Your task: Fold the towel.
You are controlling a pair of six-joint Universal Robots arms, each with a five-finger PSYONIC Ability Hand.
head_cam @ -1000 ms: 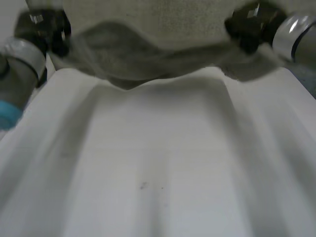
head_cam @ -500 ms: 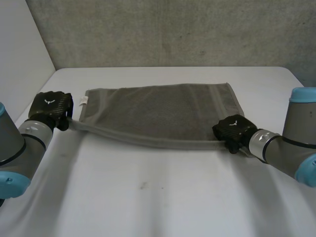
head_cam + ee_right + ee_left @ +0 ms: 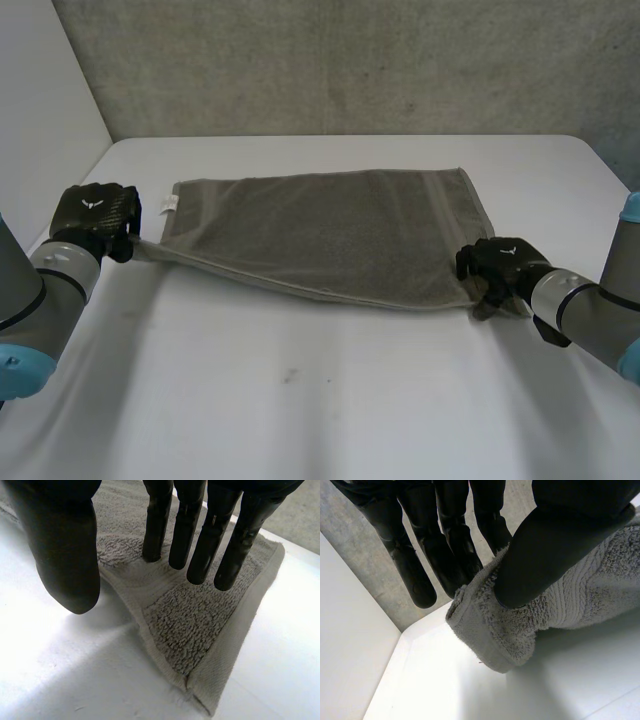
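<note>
Left hand pinches the grey towel's near left corner. Right hand is spread, fingers straight over its near right corner. Broad white worktop lies before the near edge.

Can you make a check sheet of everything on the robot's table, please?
Surface: white table, with two small dark marks.
Job's things: grey towel, spread out; its near left corner is lifted.
Clutter: nothing seen.
Hands: left hand pinches the near left corner; right hand is open, fingertips on the near right corner.
Cables: nothing seen.
Surroundings: grey wall behind the table.
</note>
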